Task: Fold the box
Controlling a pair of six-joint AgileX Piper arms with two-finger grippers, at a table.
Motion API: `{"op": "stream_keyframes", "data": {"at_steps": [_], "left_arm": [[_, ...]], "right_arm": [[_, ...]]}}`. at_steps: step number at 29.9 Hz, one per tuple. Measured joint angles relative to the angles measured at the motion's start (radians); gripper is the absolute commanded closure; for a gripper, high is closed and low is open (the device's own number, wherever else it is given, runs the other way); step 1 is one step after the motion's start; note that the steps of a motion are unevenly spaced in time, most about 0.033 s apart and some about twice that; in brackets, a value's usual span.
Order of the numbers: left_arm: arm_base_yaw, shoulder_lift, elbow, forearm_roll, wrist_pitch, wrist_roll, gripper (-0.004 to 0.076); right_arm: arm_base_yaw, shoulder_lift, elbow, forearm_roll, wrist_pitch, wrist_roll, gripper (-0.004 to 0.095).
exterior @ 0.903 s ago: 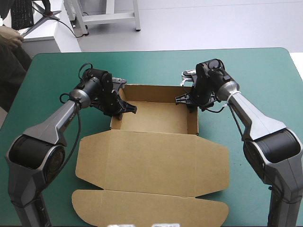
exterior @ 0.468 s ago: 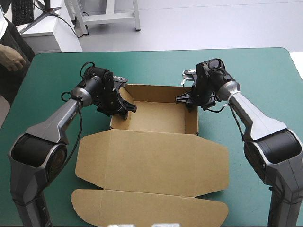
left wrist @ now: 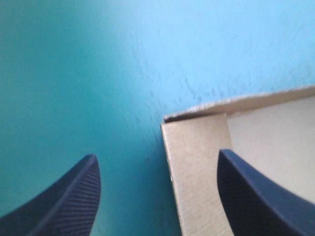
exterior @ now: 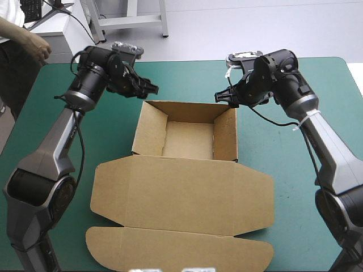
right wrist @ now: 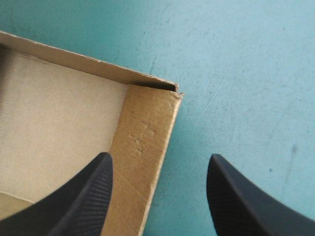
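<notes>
1. On the teal-green cover sits the brown box: a board tray, lid lying flat.
2. The left gripper has its ribbed black fingers apart, over one far corner.
3. The right gripper does too, over the other corner.

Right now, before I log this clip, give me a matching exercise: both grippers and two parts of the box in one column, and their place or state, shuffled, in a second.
Column one:
1 left gripper
2 right gripper
3 lid
4 side walls

Column two:
a lies flat on the teal-green cover, on the near side
b open, at the far right corner of the box
c raised upright
d open, at the box's far left corner

Pairs: 1-d; 2-b; 3-a; 4-c
</notes>
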Motion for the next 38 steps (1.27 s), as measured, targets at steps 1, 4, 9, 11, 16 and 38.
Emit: {"op": "stream_keyframes", "data": {"at_steps": [1, 4, 9, 11, 16, 38], "left_arm": [[0.000, -0.011, -0.031, 0.000, 0.002, 0.000, 0.0255], [0.000, -0.053, -0.114, -0.002, 0.006, 0.000, 0.0382], [0.000, -0.181, -0.150, 0.078, 0.006, 0.023, 0.0727], [0.000, -0.247, -0.150, 0.141, 0.006, 0.031, 0.0728], [0.000, -0.412, -0.117, 0.175, 0.007, 0.037, 0.0728], [0.000, -1.218, 0.968, 0.022, -0.012, 0.101, 0.0734]], "right_arm": [[0.000, -0.011, -0.001, 0.000, 0.001, -0.004, 0.0402], [0.000, -0.041, -0.003, 0.011, 0.003, -0.010, 0.0402], [0.000, -0.060, 0.004, 0.031, 0.003, 0.011, 0.0402], [0.000, -0.060, 0.029, 0.033, 0.003, 0.021, 0.0402], [0.000, -0.060, 0.109, 0.033, 0.003, 0.027, 0.0402], [0.000, 0.176, 0.133, 0.082, -0.008, 0.029, 0.0554]]}}
